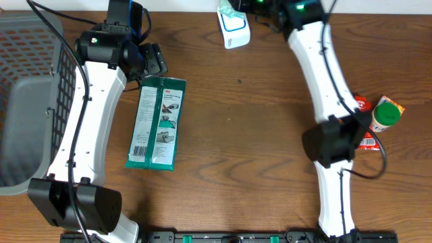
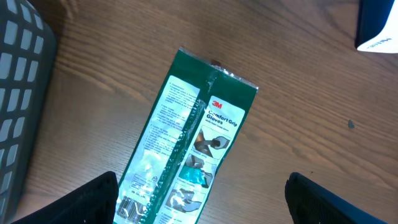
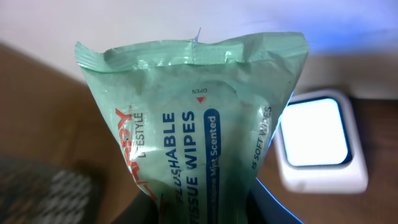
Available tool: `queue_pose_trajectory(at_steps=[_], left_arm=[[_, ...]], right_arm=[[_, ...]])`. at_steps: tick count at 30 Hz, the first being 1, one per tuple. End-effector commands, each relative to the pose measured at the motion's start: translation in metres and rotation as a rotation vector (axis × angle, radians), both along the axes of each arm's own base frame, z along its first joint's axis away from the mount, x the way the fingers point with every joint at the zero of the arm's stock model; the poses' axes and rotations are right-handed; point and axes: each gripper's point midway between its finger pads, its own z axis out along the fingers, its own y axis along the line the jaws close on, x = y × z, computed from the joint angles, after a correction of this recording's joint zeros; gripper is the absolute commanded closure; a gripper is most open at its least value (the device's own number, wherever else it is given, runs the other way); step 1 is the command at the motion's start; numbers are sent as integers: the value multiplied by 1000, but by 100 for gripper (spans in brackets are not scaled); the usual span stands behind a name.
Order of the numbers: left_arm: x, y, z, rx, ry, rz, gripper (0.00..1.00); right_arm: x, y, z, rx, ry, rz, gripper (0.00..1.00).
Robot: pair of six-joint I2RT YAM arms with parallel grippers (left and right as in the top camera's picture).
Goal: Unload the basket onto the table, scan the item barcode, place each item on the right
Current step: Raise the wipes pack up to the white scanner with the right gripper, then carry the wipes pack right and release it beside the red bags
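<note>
Brown wood bench (image 1: pixel 256 101): right end effector (image 3: pixel 208 208) grips mint-green wipes pouch (image 3: pixel 193 118); right wrist and overhead views show white lit scanner (image 3: pixel 317 140); left end effector (image 2: pixel 208 202) wide over green glove packet (image 2: pixel 186 155).

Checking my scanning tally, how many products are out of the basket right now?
5: gloves pack flat by the left arm; wipes pack in the right end effector; green-capped bottle, red packet and orange packet at the right edge, beside the right arm, which may hide more.

I'm seeing the glove pack (image 1: pixel 156 123) lying on the tabletop (image 1: pixel 256 148) right of the basket (image 1: pixel 27 101), the wipes pack (image 1: pixel 233 27) behind it, a bottle (image 1: pixel 386 113) far right.
</note>
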Motion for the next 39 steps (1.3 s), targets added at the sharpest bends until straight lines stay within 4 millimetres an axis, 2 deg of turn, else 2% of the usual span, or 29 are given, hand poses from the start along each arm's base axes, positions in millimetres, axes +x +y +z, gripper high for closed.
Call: queue_pose_trajectory(at_steps=[1,4,10,12,15,31,36,39], left_arm=[[-1,4,5,16,-12,-3,14],[-1,4,5,15,-12,-3,14],[-1,4,5,15,-12,-3,14],[-1,4,5,15,-12,-3,14],[-1,4,5,15,-12,-3,14],[-1,4,5,15,-12,-3,14],[-1,4,5,16,-12,-3,14],[-1,4,5,15,-12,-3,14]], right_arm=[[26,-5,-24,-40,-33,-92,99],[44,-3,-57,-53,-41,-104,99],[67,-3,-117,-84,-34,-146,99],[70,-3,-129,-107,-41,-151,99],[73,-6,-134,-170,-70,-172,99],[76,-4,-122,-198,-131,-163,99],[61,-21,-55,-178,-151,-168,99],[32,-42,-13,-206,-107,-166,99]])
